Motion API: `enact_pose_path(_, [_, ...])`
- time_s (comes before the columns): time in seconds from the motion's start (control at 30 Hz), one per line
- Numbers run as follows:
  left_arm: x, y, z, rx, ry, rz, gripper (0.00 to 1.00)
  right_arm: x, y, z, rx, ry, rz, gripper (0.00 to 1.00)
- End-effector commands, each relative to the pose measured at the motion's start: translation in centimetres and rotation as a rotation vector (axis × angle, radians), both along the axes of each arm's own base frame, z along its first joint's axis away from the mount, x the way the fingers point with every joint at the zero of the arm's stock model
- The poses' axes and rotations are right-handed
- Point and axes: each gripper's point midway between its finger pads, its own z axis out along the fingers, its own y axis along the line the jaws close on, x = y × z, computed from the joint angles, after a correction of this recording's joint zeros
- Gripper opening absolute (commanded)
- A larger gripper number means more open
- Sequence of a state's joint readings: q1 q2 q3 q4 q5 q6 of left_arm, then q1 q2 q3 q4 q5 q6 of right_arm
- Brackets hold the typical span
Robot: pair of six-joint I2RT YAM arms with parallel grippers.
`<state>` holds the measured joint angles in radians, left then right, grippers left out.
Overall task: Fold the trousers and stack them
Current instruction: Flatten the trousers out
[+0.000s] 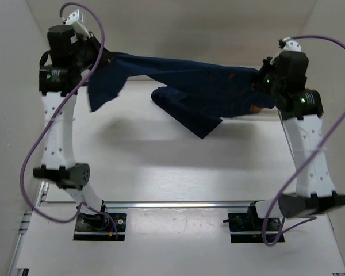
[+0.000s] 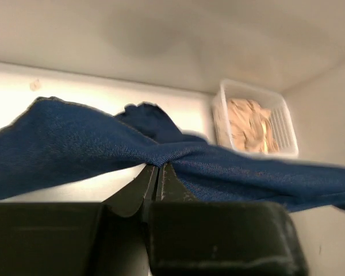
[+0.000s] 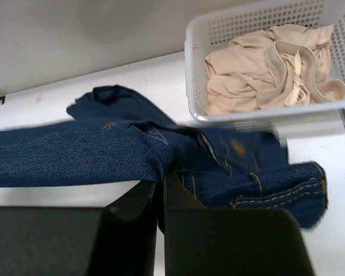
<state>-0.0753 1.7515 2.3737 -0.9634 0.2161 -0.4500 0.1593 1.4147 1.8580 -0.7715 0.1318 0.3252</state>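
The trousers (image 1: 201, 86) hang stretched above the far half of the desk (image 1: 161, 172), one leg sagging in the middle toward its surface. The left gripper (image 2: 157, 171) has its jaws pinched tight on a fold of denim near the far-left corner. The right gripper (image 3: 161, 187) has its jaws clamped on cloth by the waistband, far right. To fold cleanly, I judge both arms should pull level and taut, then lay the cloth flat, clear of the basket (image 3: 194, 63)
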Motion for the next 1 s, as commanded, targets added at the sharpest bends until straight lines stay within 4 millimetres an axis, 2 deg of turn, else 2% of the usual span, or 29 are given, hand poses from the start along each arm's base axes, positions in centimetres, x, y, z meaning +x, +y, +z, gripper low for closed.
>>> enact_pose_path(0.0, [-1.8,4.1,-4.9,0.113,0.134,0.11,0.1,-5.5,-4.9,2.2,-0.092,-0.114,-0.155,0.0])
enact_pose_path(0.03, [-2.2,4.0,-8.2,0.116,0.213,0.097,0.1,-6.3,-5.0,1.1,-0.085,-0.107,-0.158,0.0])
enact_pose_path(0.07, [-3.4,3.9,-8.1,0.111,0.201,0.089,0.12,-6.8,-4.8,-3.6,-0.092,-0.014,-0.148,0.0])
enact_pose_path(0.1, [-3.7,3.7,-9.1,0.122,0.214,0.073,0.25,-8.7,-5.0,-4.4,-0.047,-0.023,-0.176,0.0])
enact_pose_path(0.13, [-3.9,3.6,-10.2,0.133,0.232,0.057,0.49,-9.6,-5.3,-6.2,-0.03,0.005,-0.203,0.07])
enact_pose_path(0.17, [-4.1,3.7,-12.4,0.136,0.288,0.053,0.84,-10.6,-5.5,-11.0,-0.038,0.109,-0.221,0.24])
enact_pose_path(0.2, [-4.1,3.7,-13.1,0.137,0.305,0.052,0.94,-12.1,-5.6,-12.0,-0.017,0.113,-0.231,0.5])
enact_pose_path(0.23, [-4.3,4.0,-13.8,0.137,0.328,0.06,1.0,-13.2,-5.9,-14.1,-0.009,0.166,-0.254,0.69])
enact_pose_path(0.27, [-4.6,4.1,-15.0,0.147,0.369,0.053,1.0,-14.2,-5.9,-16.6,0.006,0.227,-0.272,0.85])
enact_pose_path(0.3, [-4.5,4.5,-15.0,0.145,0.37,0.063,1.0,-14.9,-5.9,-17.5,0.013,0.25,-0.28,0.92])
enact_pose_path(0.37, [-4.6,4.9,-15.5,0.144,0.383,0.073,0.96,-16.4,-6.7,-18.5,0.008,0.277,-0.331,0.94])
enact_pose_path(0.4, [-4.6,4.9,-15.9,0.144,0.392,0.072,0.87,-16.6,-7.0,-18.6,0.002,0.273,-0.342,0.94])
enact_pose_path(0.43, [-4.9,4.9,-15.4,0.143,0.38,0.073,0.72,-16.8,-7.0,-18.8,-0.001,0.284,-0.342,0.94])
enact_pose_path(0.47, [-5.1,4.9,-16.6,0.145,0.41,0.071,0.33,-17.0,-7.3,-19.0,-0.012,0.293,-0.354,0.81])
enact_pose_path(0.5, [-5.5,4.9,-16.8,0.145,0.415,0.071,0.15,-17.0,-7.2,-18.6,-0.001,0.283,-0.358,0.68])
enact_pose_path(0.53, [-6.0,4.9,-17.0,0.145,0.42,0.07,0.1,-16.9,-6.9,-18.7,0.007,0.287,-0.344,0.53])
enact_pose_path(0.57, [-6.5,4.9,-17.5,0.134,0.437,0.076,0.1,-16.8,-6.5,-18.9,0.034,0.301,-0.34,0.19])
enact_pose_path(0.6, [-7.6,4.8,-19.8,0.129,0.5,0.077,0.1,-17.0,-6.0,-19.9,0.051,0.329,-0.323,0.09])
enact_pose_path(0.63, [-8.6,4.6,-19.7,0.113,0.486,0.077,0.1,-17.0,-4.5,-20.9,0.099,0.377,-0.266,0.02])
enact_pose_path(0.7, [-10.1,4.5,-21.2,0.084,0.511,0.094,0.1,-17.6,-2.5,-23.2,0.18,0.471,-0.218,0.0])
enact_pose_path(0.73, [-12.1,4.3,-23.4,0.053,0.562,0.114,0.12,-18.4,-1.7,-25.5,0.213,0.538,-0.202,0.0])
enact_pose_path(0.77, [-13.2,4.2,-24.7,0.036,0.598,0.126,0.18,-18.6,-0.9,-26.3,0.254,0.561,-0.18,0.0])
enact_pose_path(0.8, [-13.8,4.4,-25.7,0.016,0.612,0.147,0.25,-19.2,0.5,-27.2,0.334,0.608,-0.149,0.09])
enact_pose_path(0.83, [-15.6,3.9,-28.5,-0.02,0.69,0.144,0.6,-20.2,1.0,-29.2,0.362,0.662,-0.144,0.17])
enact_pose_path(0.87, [-16.5,3.6,-29.1,-0.041,0.696,0.145,0.8,-20.5,1.3,-29.9,0.397,0.675,-0.149,0.29])
enact_pose_path(0.9, [-17.1,3.6,-30.1,-0.052,0.719,0.155,0.91,-20.4,1.5,-30.1,0.433,0.667,-0.157,0.58])
enact_pose_path(0.93, [-18.1,3.2,-32.0,-0.075,0.76,0.155,1.0,-20.7,1.5,-31.1,0.447,0.688,-0.166,0.7])
enact_pose_path(0.97, [-18.4,3.2,-32.9,-0.075,0.777,0.155,1.0,-20.8,1.4,-31.4,0.464,0.698,-0.178,0.81])
